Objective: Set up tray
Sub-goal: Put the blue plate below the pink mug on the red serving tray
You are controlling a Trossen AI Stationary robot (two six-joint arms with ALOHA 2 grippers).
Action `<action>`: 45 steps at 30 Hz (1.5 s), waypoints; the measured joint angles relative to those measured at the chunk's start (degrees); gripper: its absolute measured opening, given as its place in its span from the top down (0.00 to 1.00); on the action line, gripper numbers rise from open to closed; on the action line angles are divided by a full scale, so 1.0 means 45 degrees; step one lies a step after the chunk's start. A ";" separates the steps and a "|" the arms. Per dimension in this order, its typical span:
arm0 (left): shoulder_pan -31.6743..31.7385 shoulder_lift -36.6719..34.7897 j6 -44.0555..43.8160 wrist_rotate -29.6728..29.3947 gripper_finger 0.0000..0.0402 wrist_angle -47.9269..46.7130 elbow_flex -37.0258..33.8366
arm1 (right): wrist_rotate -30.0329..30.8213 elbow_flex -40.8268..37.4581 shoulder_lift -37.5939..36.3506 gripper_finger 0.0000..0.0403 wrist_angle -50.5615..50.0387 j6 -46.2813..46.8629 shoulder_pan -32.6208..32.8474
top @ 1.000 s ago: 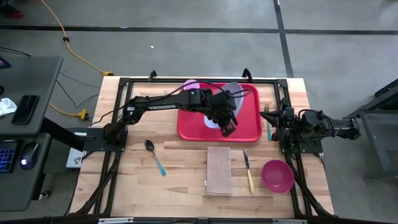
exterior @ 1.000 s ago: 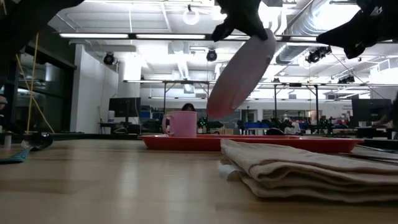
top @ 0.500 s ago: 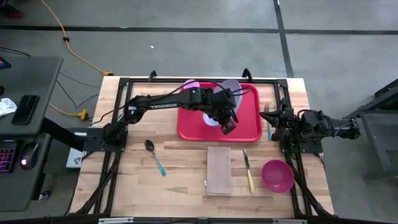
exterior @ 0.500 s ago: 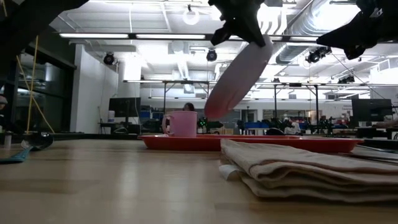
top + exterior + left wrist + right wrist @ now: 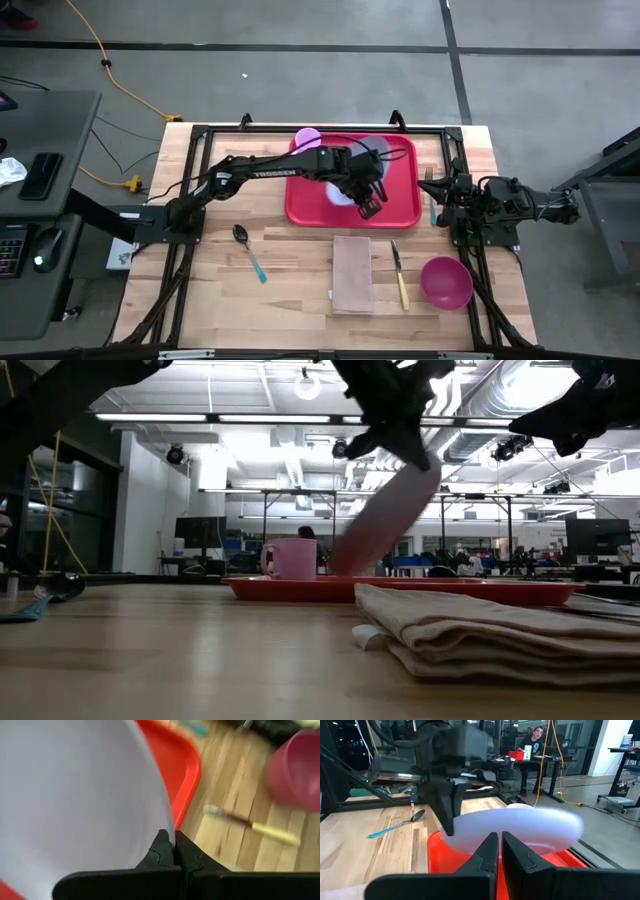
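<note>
Wooden table [image 5: 290,280] bears tray [image 5: 305,208]; left hand [image 5: 368,208] pinches plate [image 5: 372,150] above it.

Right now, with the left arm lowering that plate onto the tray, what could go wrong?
1. The left gripper pinches only the rim of the tilted plate, so it might slip out.
2. The pink mug stands on the red tray nearby; the plate could knock it as it flattens.

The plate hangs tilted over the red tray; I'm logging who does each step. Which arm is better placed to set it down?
Left. The left gripper is shut on the plate rim, directly above the tray. The right gripper is shut, holds nothing, and waits off the tray's right edge.
</note>
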 joint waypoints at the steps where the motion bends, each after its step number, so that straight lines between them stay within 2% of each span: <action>1: 0.0048 0.0043 0.0001 0.0008 0.97 -0.0124 0.0001 | -0.0002 0.0000 -0.0002 1.00 -0.0018 0.0000 0.0002; 3: 0.0050 0.0180 0.0207 -0.0034 0.97 0.0483 0.0034 | -0.0007 0.0000 0.0004 1.00 -0.0043 0.0000 0.0002; 11: 0.0214 0.0362 0.0217 0.0178 0.97 -0.0195 0.0019 | -0.0002 0.0000 0.0008 1.00 -0.0251 -0.0005 -0.0003; 45: 0.0297 0.1029 0.0858 0.0573 0.97 -0.0397 0.0019 | -0.0002 -0.0005 0.0008 1.00 -0.0280 0.0622 0.0002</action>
